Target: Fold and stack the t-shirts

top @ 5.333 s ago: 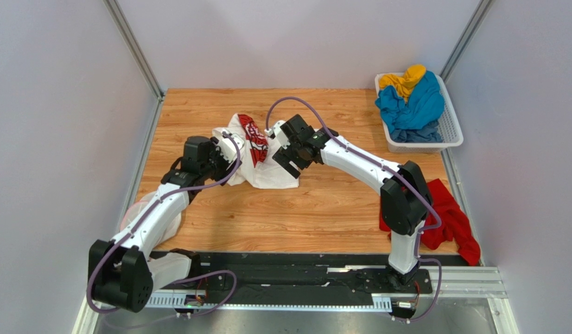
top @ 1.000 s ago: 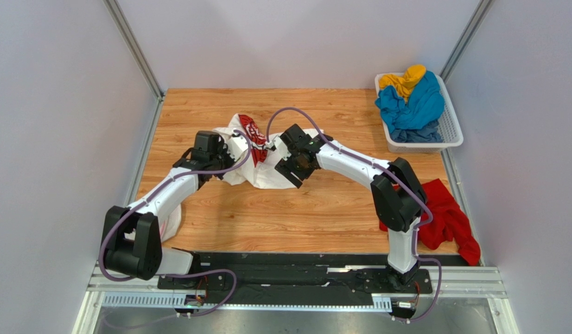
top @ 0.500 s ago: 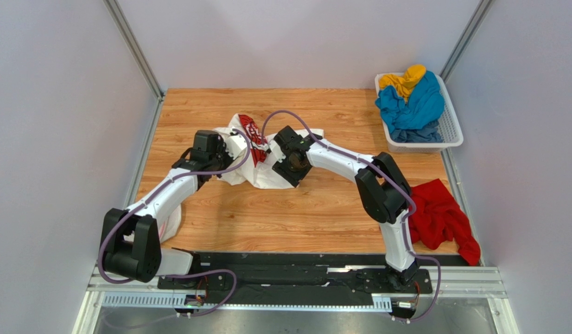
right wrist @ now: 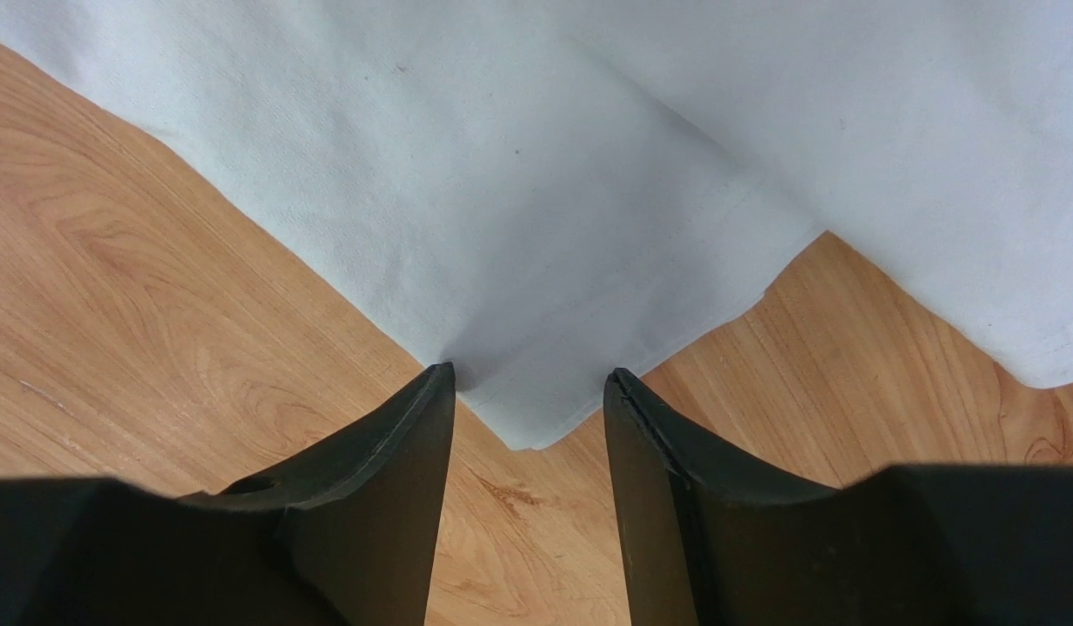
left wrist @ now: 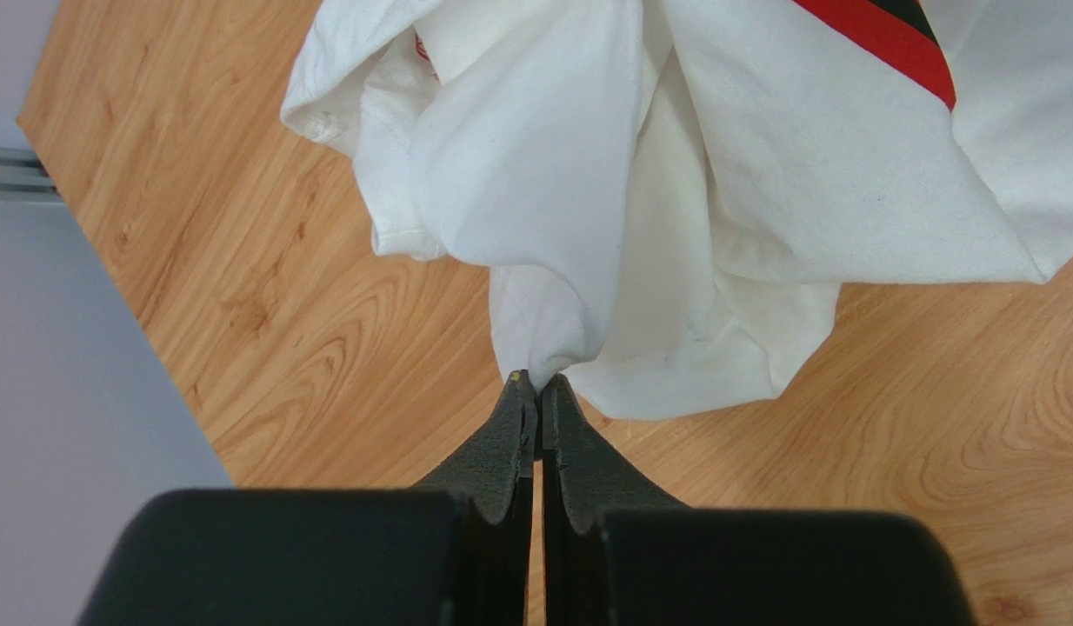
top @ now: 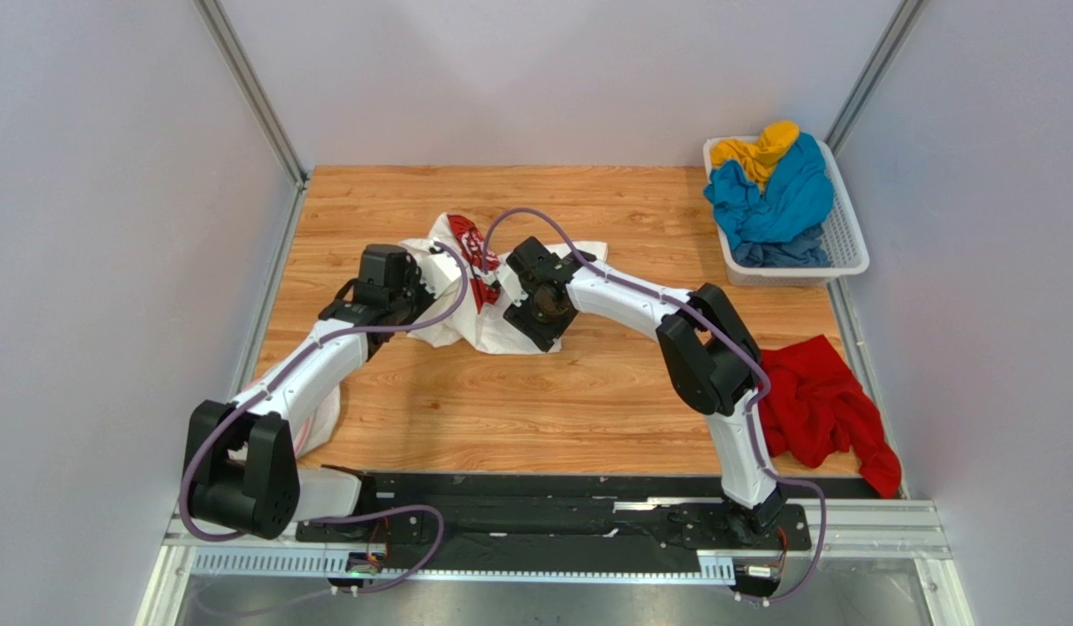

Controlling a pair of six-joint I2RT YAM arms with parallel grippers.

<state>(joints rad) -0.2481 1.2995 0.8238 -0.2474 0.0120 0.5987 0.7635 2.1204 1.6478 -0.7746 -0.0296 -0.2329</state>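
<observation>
White cloth t-shirt with a red rectangular chest print [top: 474, 326] lies crumpled near the middle of the wooden table [top: 568, 391], seen from above as both robot arms reach in, the left gripper [top: 418, 284] at its left edge and the right gripper [top: 534, 326] at its near right side. A plain red t-shirt [top: 829, 411] sits bunched at the table's right edge, well apart, while a blue t-shirt [top: 777, 196] and a yellow t-shirt [top: 757, 146] are heaped in the white plastic lattice basket [top: 849, 248] at the far right corner. From the left wrist, the left gripper [left wrist: 539, 391] has its jaws pinched tight on a fold of the white shirt [left wrist: 712, 196], the cloth gathering to a point at the tips. From the right wrist, the right gripper [right wrist: 529, 376] stands low over the wood with its jaws moderately apart, a corner of the white hem [right wrist: 568, 170] lying between them, unclamped.
</observation>
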